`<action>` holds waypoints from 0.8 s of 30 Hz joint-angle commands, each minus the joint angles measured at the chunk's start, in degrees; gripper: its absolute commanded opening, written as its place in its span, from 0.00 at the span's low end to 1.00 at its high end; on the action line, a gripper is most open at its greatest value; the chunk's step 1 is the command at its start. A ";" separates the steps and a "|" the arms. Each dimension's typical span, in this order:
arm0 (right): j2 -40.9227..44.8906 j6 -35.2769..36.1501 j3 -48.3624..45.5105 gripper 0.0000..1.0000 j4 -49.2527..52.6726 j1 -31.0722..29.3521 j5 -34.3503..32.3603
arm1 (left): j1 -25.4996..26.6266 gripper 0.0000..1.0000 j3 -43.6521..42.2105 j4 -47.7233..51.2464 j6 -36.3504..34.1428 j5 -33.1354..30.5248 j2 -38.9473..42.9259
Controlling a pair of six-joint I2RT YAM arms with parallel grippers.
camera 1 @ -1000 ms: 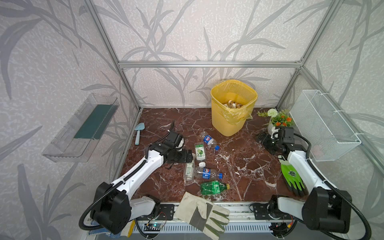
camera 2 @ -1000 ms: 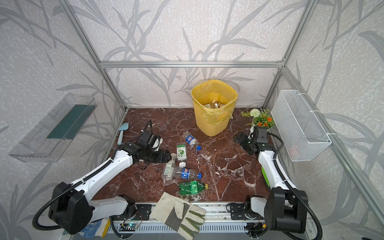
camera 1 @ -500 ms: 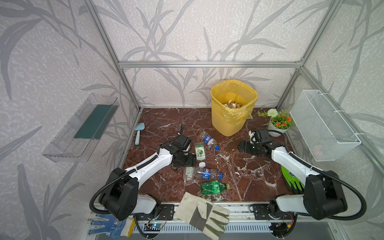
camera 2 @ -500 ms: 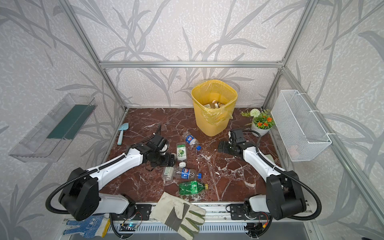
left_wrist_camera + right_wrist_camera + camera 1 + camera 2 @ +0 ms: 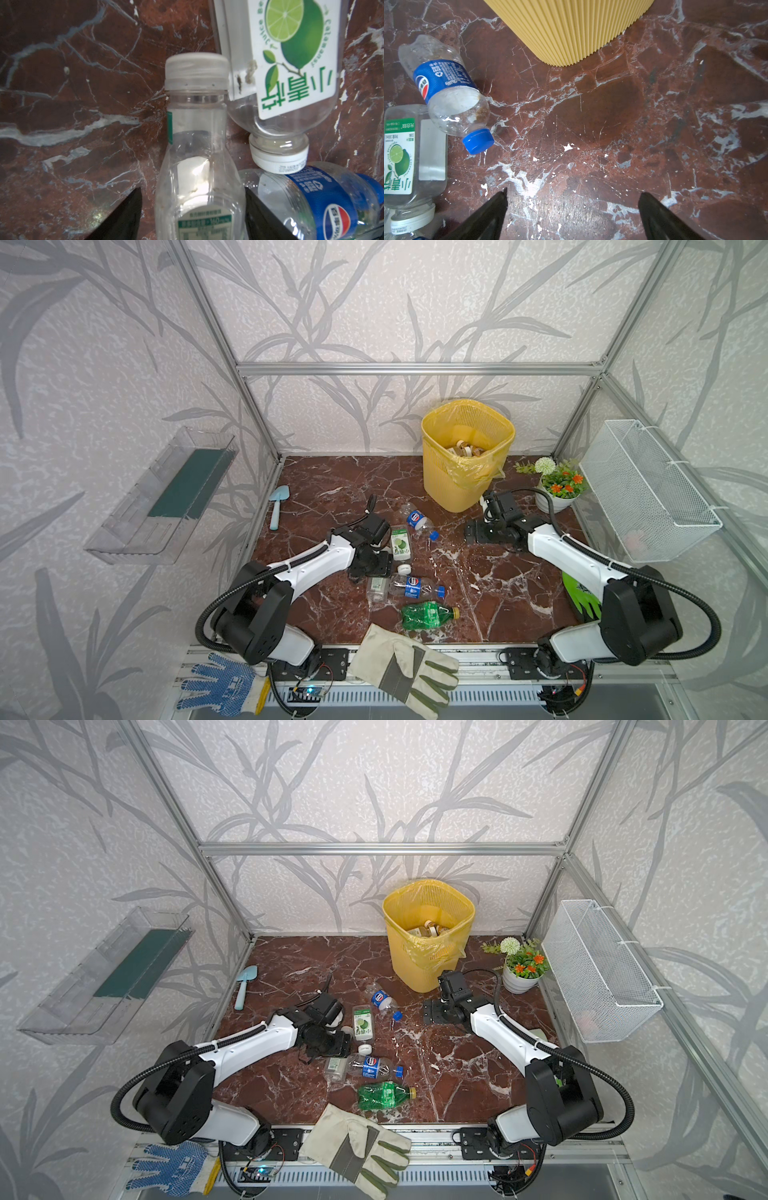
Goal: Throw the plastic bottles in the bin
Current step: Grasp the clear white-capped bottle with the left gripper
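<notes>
Your left arm lies low over the marble floor [image 5: 332, 485], forearm stretched toward the middle, with the left gripper [image 5: 371, 572] at the bottle cluster. In its wrist view the jaws stand apart astride a white-capped clear bottle [image 5: 197, 145]. A sliver of floor shows between one finger and the bottle, so no clamp shows. Your right arm reaches far and leftward. The right gripper [image 5: 573, 191] is spread wide over bare floor, just near of the bin [image 5: 571, 27].

The lime-label bottle [image 5: 291, 62] reads "Juice" and "Calamansi" around a cut lime, with green Chinese characters. The near Pepsi bottle [image 5: 324, 207] and far Pepsi bottle [image 5: 446, 91] carry blue labels with the globe logo. The clear bottle's small print is too fine to read.

Only the top views show the green bottle [image 5: 428, 616] nearest the front, and the bottles already inside the bin, which stands at the far side, right of centre.
</notes>
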State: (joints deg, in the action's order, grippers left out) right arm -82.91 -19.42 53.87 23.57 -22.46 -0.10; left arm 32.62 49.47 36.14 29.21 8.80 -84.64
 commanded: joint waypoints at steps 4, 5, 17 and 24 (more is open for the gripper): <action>-0.77 0.11 0.44 1.00 0.45 -0.03 -0.25 | 0.31 0.63 -2.35 -1.44 1.12 -2.22 -0.69; -0.68 0.25 0.49 0.99 0.82 0.01 -0.62 | 0.28 0.61 -2.50 -1.57 1.24 -2.47 -0.78; -0.10 0.00 0.69 0.95 2.18 0.02 -2.85 | -0.12 0.45 -3.33 -1.44 3.37 -8.64 0.87; -0.05 -0.11 1.05 0.95 2.44 0.05 -3.06 | -4.39 0.44 -3.50 -2.58 3.89 -11.06 7.01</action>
State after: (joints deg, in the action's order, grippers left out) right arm -83.35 -19.51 53.87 24.80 -22.46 -2.24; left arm 30.41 46.33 34.20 31.92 0.43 -80.82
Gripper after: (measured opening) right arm 0.949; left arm 0.520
